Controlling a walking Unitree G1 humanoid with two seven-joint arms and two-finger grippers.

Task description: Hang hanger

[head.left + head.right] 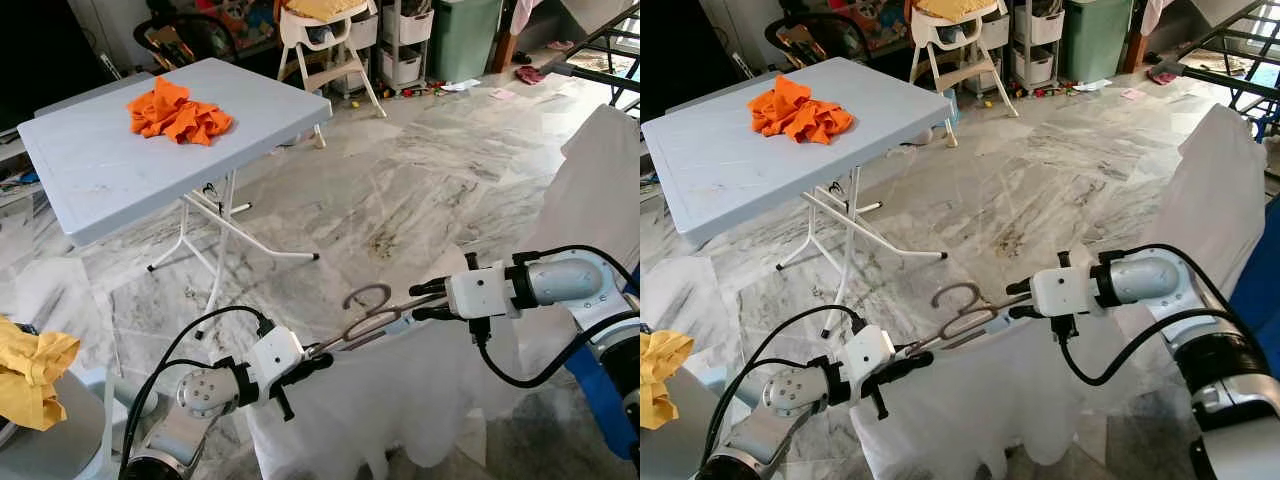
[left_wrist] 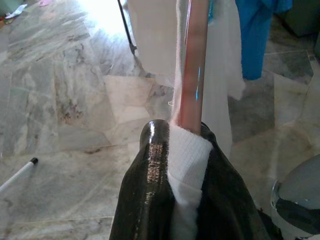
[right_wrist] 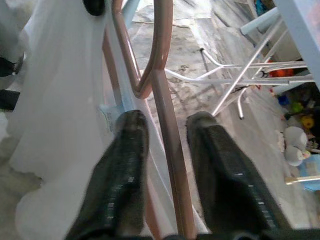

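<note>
The hanger (image 1: 365,318) with white cloth (image 1: 400,390) is pinched by the left gripper (image 1: 325,355); the right gripper (image 1: 425,300) has fingers apart around it; a rail must be found next.

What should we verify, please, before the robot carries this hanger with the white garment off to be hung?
1. Left gripper grip: shut on the hanger and white garment fabric, ok.
2. Right gripper grip: fingers straddle the hanger bar with gaps either side, not ok.
3. Hanger hook free: it stands clear of the cloth, ok.
4. Garment seated on the hanger: drapes below both grippers, but whether both shoulders are on, cannot tell.
5. Hanging rail in sight: cannot tell.
6. Folding table clearance: well off to the robot's left, ok.
</note>
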